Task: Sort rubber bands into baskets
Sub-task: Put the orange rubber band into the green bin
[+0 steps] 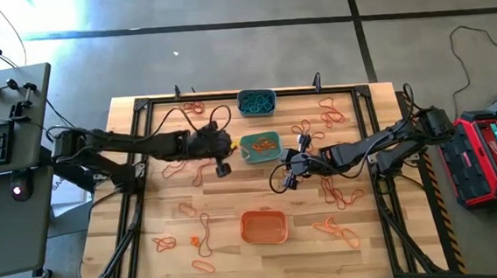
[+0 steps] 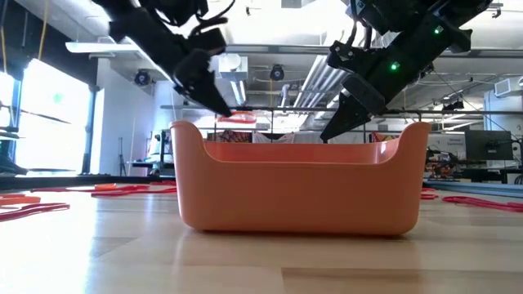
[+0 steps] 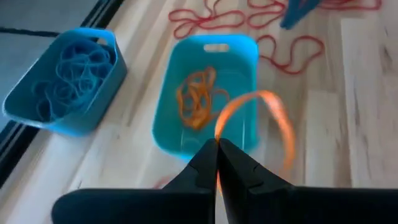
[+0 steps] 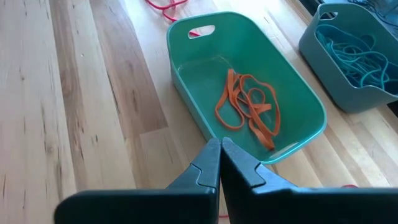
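**Orange band pinched, green tub just ahead**

While my left pincer (image 3: 217, 152) is clenched on an orange rubber band (image 3: 273, 115), the loop dangles off its tips, just short of the near rim of the teal-green tub (image 3: 239, 50). That tub sits in the middle of the wooden surface (image 1: 235, 197) and already holds a small tangle of orange bands (image 4: 249, 109). Behind it, at the far edge, is the grey-blue tub (image 1: 256, 102), full of blue-teal bands (image 3: 71, 78). The orange tub (image 1: 263, 226) stands nearer the front edge and looks empty from above. Loose red and orange bands (image 1: 330, 111) lie scattered all round the three tubs.

My right pincer (image 4: 219, 155) is clenched on nothing and hangs just beside the green tub's opposite side.

I judge the step in hand to be carrying this band over the green tub and dropping it in. To do it well, I would lift enough that the hanging loop clears the rim, since it is floppy and could snag or drape over the edge. I would move forward until the whole loop is above the tub floor, not only the tips, then release and pause so the rubber can fall free before pulling away. I would keep the right arm where it is, as the two pincers are close across this tub.
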You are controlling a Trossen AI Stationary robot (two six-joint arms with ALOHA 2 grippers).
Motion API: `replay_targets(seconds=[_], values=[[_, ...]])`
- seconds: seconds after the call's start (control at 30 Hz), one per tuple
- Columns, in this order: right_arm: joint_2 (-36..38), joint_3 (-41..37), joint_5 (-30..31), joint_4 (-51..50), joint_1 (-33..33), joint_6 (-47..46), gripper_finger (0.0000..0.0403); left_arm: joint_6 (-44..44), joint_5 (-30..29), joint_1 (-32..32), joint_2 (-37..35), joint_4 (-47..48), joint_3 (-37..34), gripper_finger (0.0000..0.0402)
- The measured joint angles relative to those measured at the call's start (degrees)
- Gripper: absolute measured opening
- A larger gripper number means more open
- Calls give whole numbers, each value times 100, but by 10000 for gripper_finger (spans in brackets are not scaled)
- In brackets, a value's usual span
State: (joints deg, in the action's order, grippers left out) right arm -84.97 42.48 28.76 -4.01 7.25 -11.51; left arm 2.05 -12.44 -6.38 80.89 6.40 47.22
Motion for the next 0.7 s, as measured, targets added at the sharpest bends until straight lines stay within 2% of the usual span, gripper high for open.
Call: replay_targets(seconds=[0.23, 0.33, 0.6, 0.7], values=[[0, 4, 17, 22, -11, 0, 0, 371, 41, -373, 555, -821, 2, 1], [0, 7, 17, 43, -11, 0, 0, 411, 263, -496, 776, -1061, 34, 1], [0, 7, 44, 41, -11, 0, 0, 909, 302, -591, 1431, -997, 697, 0], [0, 7, 360, 46, -11, 1, 0, 1182, 294, -608, 1711, -620, 975, 0]])
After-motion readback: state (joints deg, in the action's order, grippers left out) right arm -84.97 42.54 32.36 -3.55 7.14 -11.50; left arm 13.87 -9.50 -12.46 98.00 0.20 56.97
